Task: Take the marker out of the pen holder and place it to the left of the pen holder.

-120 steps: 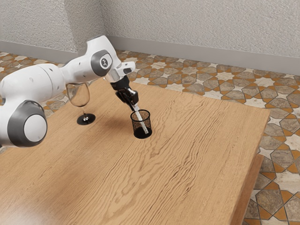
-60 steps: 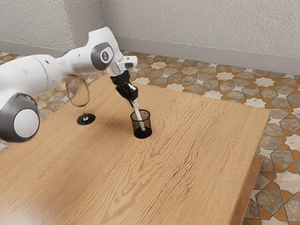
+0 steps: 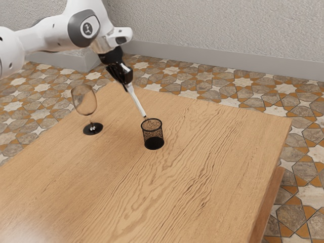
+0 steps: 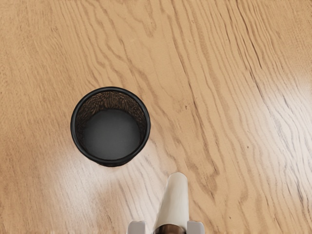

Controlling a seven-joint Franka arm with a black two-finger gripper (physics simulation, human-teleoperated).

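Note:
My gripper (image 3: 127, 84) is shut on the white marker (image 3: 136, 103), which hangs tilted with its lower tip close to the rim of the pen holder in the exterior view. The black mesh pen holder (image 3: 153, 135) stands upright on the table. In the wrist view the marker (image 4: 174, 202) lies between the two fingertips of the gripper (image 4: 166, 227), one on each side. Beside it there, the pen holder (image 4: 111, 134) shows its bare dark floor, with the marker outside its rim.
A wine glass (image 3: 85, 100) with a black base stands on the wooden table (image 3: 202, 167), toward the exterior view's left from the pen holder. The table's far edge runs behind both, with tiled floor (image 3: 212, 81) beyond.
My gripper has risen and moved toward the exterior view's left, drawing the marker up out of the pen holder. The holder and the glass have stayed where they were.

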